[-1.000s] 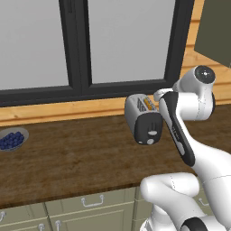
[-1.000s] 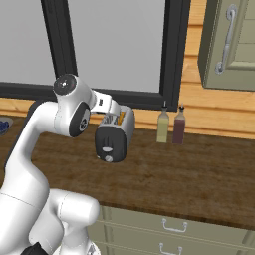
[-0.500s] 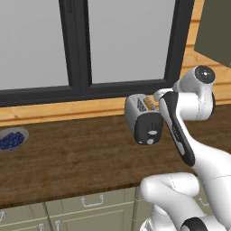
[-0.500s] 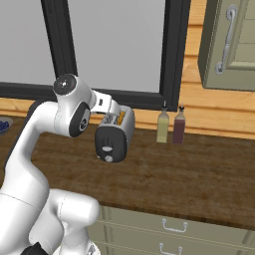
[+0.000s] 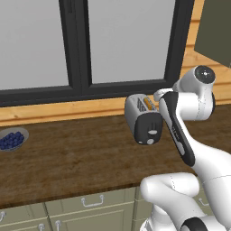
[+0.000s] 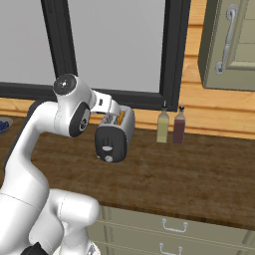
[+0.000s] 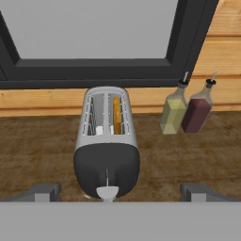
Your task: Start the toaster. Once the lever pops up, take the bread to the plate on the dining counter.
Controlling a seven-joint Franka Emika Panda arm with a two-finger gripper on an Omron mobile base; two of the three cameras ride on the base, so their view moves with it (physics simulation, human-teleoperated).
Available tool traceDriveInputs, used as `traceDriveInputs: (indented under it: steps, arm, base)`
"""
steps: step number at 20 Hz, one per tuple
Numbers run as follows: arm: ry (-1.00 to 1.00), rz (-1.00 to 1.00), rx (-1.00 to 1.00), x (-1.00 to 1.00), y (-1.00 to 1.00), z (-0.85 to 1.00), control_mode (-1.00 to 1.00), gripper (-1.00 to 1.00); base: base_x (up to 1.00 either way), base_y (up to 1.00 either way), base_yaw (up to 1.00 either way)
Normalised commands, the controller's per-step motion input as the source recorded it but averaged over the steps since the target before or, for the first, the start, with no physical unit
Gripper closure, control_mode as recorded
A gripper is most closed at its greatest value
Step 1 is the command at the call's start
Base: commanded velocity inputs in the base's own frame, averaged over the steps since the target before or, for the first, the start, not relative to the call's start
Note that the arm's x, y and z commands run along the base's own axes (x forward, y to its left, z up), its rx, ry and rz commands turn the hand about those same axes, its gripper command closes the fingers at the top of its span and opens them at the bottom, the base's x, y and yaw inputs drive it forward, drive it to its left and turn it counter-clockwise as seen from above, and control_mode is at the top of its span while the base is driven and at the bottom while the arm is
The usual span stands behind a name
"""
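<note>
The silver toaster (image 7: 106,141) stands on the wooden counter with its black end panel toward me, also seen as toaster (image 5: 143,119) and toaster (image 6: 115,137). The bread (image 7: 116,115) sits low in the right-hand slot, only its tan top edge showing, and appears again as bread (image 5: 149,104). On the black panel I see the thin lever (image 7: 107,177) above a pale knob (image 7: 107,192). My gripper (image 7: 121,193) is open, hovering just in front of and above the panel, with the fingertips (image 7: 44,192) spread wider than the toaster. The plate and the dining counter are out of view.
Two bottles, one yellow-green (image 7: 173,110) and one dark red (image 7: 198,110), stand right of the toaster against the window ledge. A grey bowl of blueberries (image 5: 12,139) sits far left on the counter. An olive wall cabinet (image 6: 231,45) hangs at upper right; drawers (image 5: 92,207) run below.
</note>
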Motion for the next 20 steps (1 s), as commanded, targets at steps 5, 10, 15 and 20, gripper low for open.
traceDriveInputs:
  steps: [5, 10, 15, 20]
  arm:
    - [0.0, 0.0, 0.0, 0.0, 0.0, 0.0, -1.0, -1.0]
    - [0.0, 0.0, 0.0, 0.0, 0.0, 0.0, -1.0, -1.0]
    - [0.0, 0.0, 0.0, 0.0, 0.0, 0.0, -1.0, -1.0]
    - [0.0, 0.0, 0.0, 0.0, 0.0, 0.0, -1.0, -1.0]
  base:
    - [0.0, 0.0, 0.0]
    - [0.0, 0.0, 0.0]
    - [0.0, 0.0, 0.0]
    - [0.0, 0.0, 0.0]
